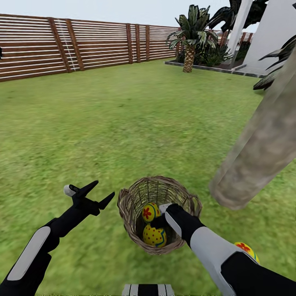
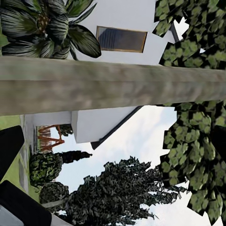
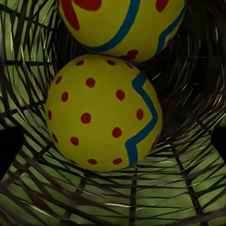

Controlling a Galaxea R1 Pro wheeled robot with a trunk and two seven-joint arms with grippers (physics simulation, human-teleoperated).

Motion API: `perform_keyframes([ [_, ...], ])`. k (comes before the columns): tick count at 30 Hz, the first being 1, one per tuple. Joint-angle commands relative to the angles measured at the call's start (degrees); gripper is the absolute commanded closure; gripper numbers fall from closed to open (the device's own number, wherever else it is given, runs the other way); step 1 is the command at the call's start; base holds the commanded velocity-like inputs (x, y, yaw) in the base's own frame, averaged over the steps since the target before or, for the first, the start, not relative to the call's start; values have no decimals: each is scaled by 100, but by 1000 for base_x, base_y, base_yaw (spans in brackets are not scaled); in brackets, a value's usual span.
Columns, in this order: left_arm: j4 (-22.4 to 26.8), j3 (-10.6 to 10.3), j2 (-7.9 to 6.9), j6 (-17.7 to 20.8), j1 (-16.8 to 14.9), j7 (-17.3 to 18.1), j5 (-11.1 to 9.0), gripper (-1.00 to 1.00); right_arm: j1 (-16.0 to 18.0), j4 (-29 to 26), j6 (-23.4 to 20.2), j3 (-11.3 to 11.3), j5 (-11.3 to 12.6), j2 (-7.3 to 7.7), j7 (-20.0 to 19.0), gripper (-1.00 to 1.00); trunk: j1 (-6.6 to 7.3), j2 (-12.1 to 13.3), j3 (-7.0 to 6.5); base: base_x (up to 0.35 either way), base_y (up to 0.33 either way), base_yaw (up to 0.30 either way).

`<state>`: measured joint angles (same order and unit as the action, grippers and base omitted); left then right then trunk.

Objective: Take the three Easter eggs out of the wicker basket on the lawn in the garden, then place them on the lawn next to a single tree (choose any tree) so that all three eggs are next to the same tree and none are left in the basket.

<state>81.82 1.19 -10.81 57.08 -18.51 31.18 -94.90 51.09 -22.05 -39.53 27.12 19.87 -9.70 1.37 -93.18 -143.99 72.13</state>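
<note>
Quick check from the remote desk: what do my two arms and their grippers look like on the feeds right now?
Both arms are black with light grey-white panels along the forearms. The left gripper is black, with two slim, pointed fingers and a small white rounded cap at its base. The right gripper end is a black wrist with a white patch, its fingers hidden down in the wicker basket. No cables or markings are visible.

Three Easter eggs: two in the one wicker basket [image 1: 135, 197], flowered [image 1: 150, 212] and dotted [image 1: 154, 235]; one [image 1: 246, 249] on the lawn [image 1: 123, 123], near right. One thick tree trunk [image 1: 263, 144].
</note>
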Motion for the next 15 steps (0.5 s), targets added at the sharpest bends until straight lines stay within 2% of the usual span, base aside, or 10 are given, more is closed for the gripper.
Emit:
perform_keyframes([
  [1,-3,4,0,27,-3,20,7,-100,5,-7,-20,39,34,4,17,-100,-1,-3,27,0,0,0],
  [15,0,4,0,29,-2,20,7,-100,6,-113,18,35,-1,3,-4,-100,-37,-22,337,0,0,0],
])
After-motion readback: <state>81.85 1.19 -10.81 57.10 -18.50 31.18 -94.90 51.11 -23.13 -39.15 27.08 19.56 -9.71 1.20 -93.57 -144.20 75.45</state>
